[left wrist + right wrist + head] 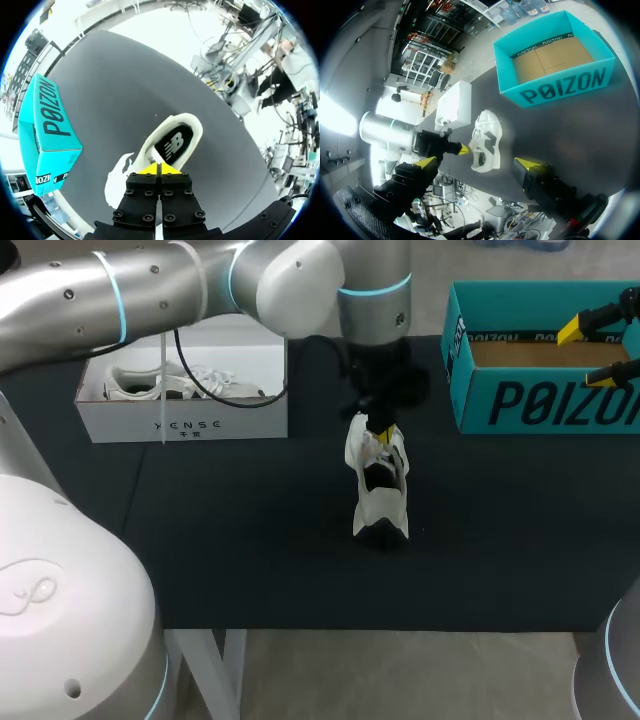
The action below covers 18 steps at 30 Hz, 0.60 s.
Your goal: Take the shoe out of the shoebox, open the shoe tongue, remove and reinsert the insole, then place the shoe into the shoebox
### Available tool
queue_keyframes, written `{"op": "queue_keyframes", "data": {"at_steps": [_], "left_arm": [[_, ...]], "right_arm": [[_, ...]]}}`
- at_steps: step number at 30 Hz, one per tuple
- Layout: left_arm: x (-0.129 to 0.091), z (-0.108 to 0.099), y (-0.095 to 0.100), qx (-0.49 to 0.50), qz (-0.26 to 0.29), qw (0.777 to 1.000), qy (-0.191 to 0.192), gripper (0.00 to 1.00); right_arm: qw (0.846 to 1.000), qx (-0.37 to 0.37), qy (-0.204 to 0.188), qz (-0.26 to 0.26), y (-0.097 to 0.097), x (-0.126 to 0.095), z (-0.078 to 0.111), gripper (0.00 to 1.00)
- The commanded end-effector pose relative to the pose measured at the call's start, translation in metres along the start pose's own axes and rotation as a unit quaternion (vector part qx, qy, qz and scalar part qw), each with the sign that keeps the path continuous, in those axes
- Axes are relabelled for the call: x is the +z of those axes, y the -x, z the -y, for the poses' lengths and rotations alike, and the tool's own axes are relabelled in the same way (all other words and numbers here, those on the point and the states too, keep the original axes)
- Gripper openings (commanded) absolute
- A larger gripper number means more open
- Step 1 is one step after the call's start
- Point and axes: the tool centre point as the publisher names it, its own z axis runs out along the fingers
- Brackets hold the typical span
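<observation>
At the middle of the black table (250, 540) stands the white shoe (378, 490), opening turned upward, roughly between the two boxes and apart from both. The left arm (150, 290) reaches over it from above, and the left jaws are pressed together on a thin edge of the shoe's rim. In the left wrist view the yellow tips meet right at that rim, with the dark insole (172, 145) showing inside the shoe just ahead of them (whether the sole rests on the table or hangs just clear of it cannot be told). The teal shoebox (540, 400) sits open at the far right, its brown cardboard floor bare. The right jaws hover over its right end, spread wide and holding nothing. At the far left, a white shoebox (180, 415) holds a second pale shoe (150, 385) with loose laces.
</observation>
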Motion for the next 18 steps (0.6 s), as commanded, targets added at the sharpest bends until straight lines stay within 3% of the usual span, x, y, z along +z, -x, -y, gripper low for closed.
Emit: {"op": "queue_keyframes", "data": {"at_steps": [1, 4, 6, 7, 15, 16, 17, 18], "left_arm": [[-0.003, 0.007, -0.009, -0.075, 0.035, 0.996, 0.029, 0.0], [-0.007, 0.024, -0.023, -0.161, 0.054, 0.982, 0.077, 0.0], [-0.012, 0.031, -0.031, -0.203, 0.082, 0.974, 0.061, 0.0], [-0.015, 0.035, -0.035, -0.214, 0.084, 0.97, 0.078, 0.0], [-0.015, 0.044, -0.062, -0.296, 0.109, 0.944, 0.1, 0.0], [-0.013, 0.046, -0.065, -0.303, 0.114, 0.941, 0.094, 0.15], [-0.01, 0.047, -0.066, -0.307, 0.122, 0.94, 0.088, 0.43], [-0.007, 0.05, -0.067, -0.309, 0.124, 0.939, 0.087, 1.0]], "right_arm": [[1.0, 0.001, 0.001, 0.001, 0.0, 0.0, 0.001, 1.0], [1.0, 0.001, 0.001, 0.001, 0.0, 0.0, 0.001, 1.0], [1.0, 0.001, 0.001, 0.001, 0.0, 0.0, 0.001, 1.0], [1.0, 0.001, 0.001, 0.001, 0.0, 0.0, 0.001, 1.0], [1.0, 0.001, 0.001, 0.001, 0.0, 0.0, 0.001, 1.0], [1.0, 0.001, 0.001, 0.001, 0.0, 0.0, 0.001, 1.0], [1.0, 0.001, 0.001, 0.001, 0.0, 0.0, 0.001, 1.0], [1.0, 0.001, 0.001, 0.001, 0.0, 0.0, 0.001, 1.0]]}}
